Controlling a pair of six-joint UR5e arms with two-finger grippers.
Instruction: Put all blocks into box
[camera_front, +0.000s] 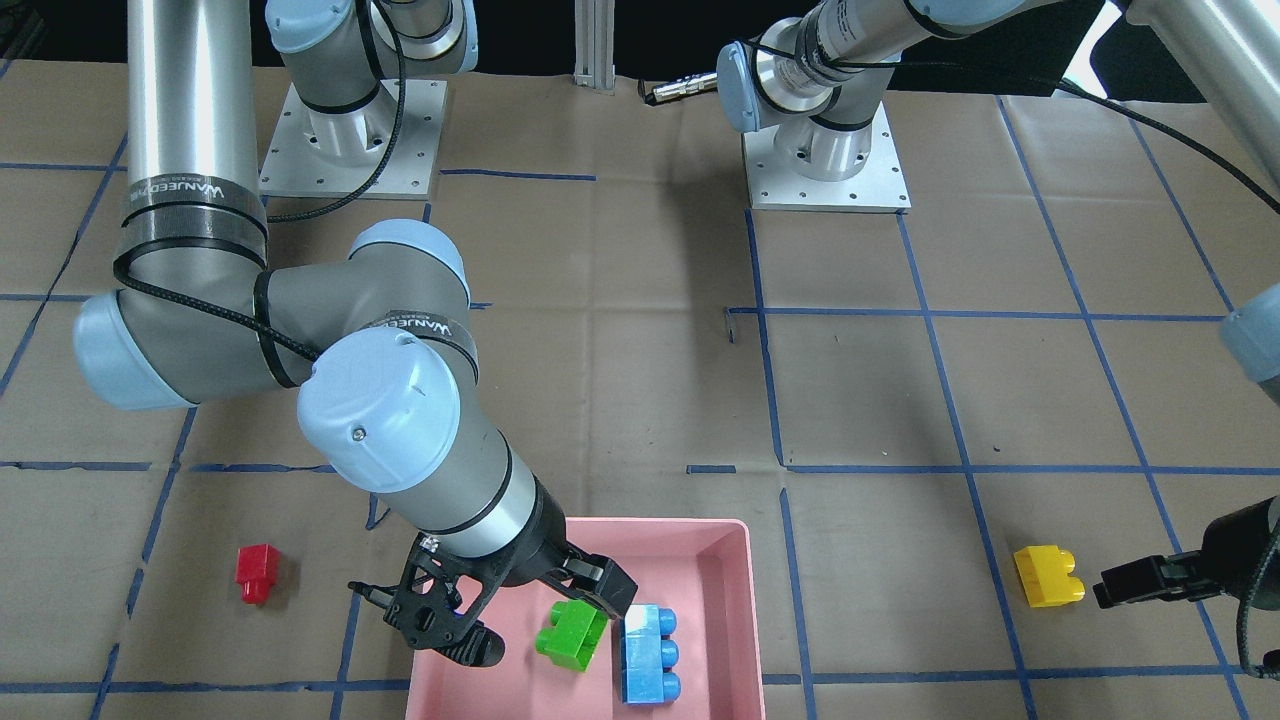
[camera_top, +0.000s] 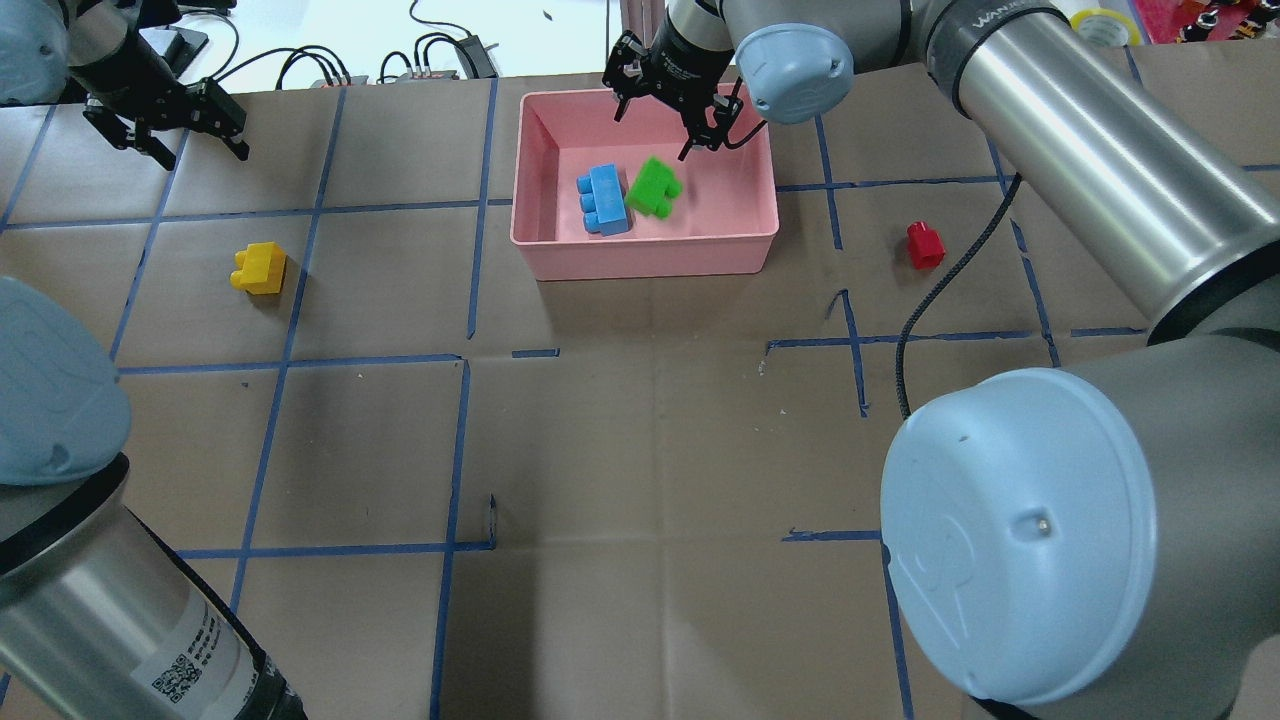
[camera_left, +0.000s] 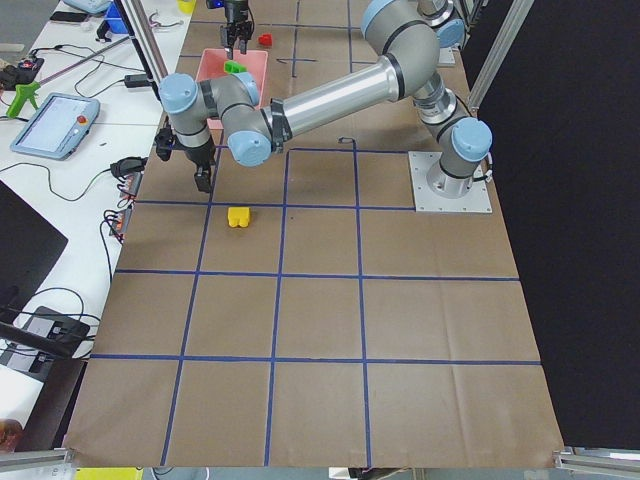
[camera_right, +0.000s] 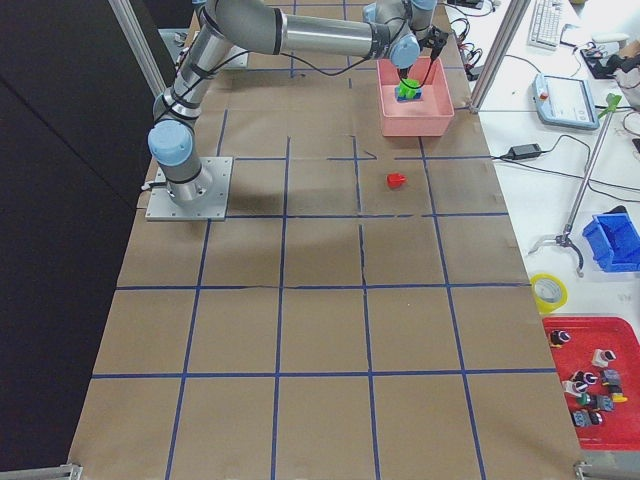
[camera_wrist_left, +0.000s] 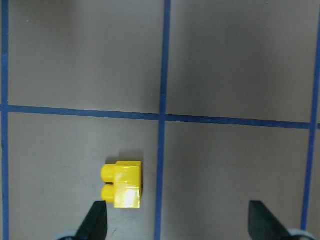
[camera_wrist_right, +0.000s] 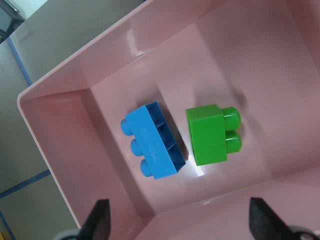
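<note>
Dark fingertips (camera_wrist_right: 100, 220) of the right claw (camera_wrist_right: 180, 225) are poking in at the bottom of its wrist view, spread wide and gripping nothing. Directly beneath that claw the green block (camera_wrist_right: 210, 135) is lying on its side in the pink box (camera_top: 640, 255), studs pointing away from the blue block (camera_wrist_right: 150, 140), which is resting just beside it; neither seems to be touching a finger. Green and blue look done to me, so the work is shifting to the two strays. On the other side, the left claw (camera_wrist_left: 180, 222) is hanging wide open and empty over the worktop (camera_top: 640, 450), and the yellow block (camera_wrist_left: 125, 185) is sitting below it but crowding one finger rather than lying midway between the two. I reckon that claw wants sliding sideways until the block is centred, then lowering straight and closing on the studded face and the one opposite, though those rounded knobs could let it twist out. Meanwhile the red block (camera_top: 925, 245) is waiting well apart from the right claw, out past the box's side wall; lifting clear of that wall before swinging across should keep the box from being nudged.
</note>
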